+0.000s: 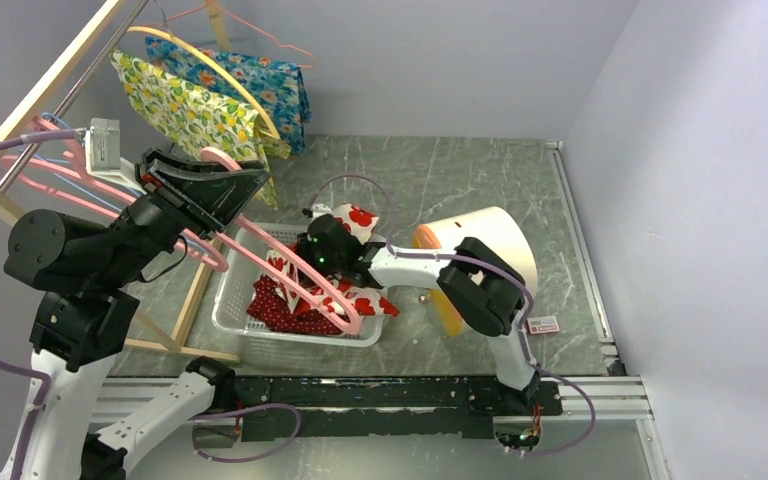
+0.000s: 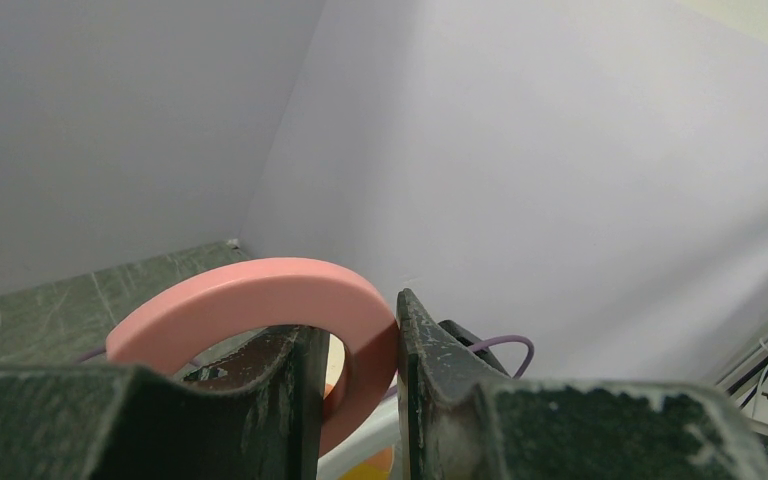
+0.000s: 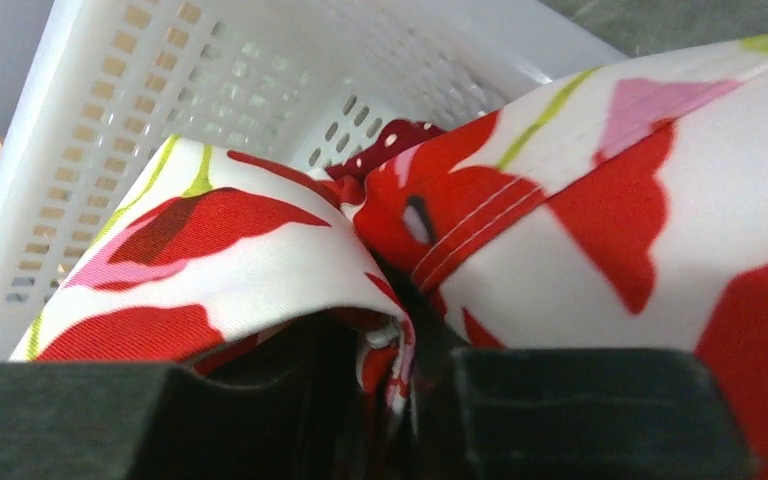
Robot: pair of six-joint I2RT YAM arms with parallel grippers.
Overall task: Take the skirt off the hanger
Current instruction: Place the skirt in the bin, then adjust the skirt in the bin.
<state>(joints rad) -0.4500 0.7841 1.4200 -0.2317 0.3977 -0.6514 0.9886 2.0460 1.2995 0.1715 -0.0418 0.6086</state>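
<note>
The skirt (image 1: 305,295) is white with red flowers and lies over the white basket (image 1: 228,305), already off the pink hanger (image 1: 295,270). My left gripper (image 1: 222,180) is shut on the pink hanger's hook (image 2: 260,295), holding it up at the left. My right gripper (image 1: 322,245) is shut on a fold of the skirt (image 3: 260,270) above the basket (image 3: 140,110); its fingertips are hidden in the cloth.
A wooden rack (image 1: 30,110) at the left carries a yellow hanger with yellow and blue floral garments (image 1: 215,95) and several empty pink and blue hangers (image 1: 50,170). A cream cone-shaped object (image 1: 485,245) lies right of the basket. Walls close in behind and right.
</note>
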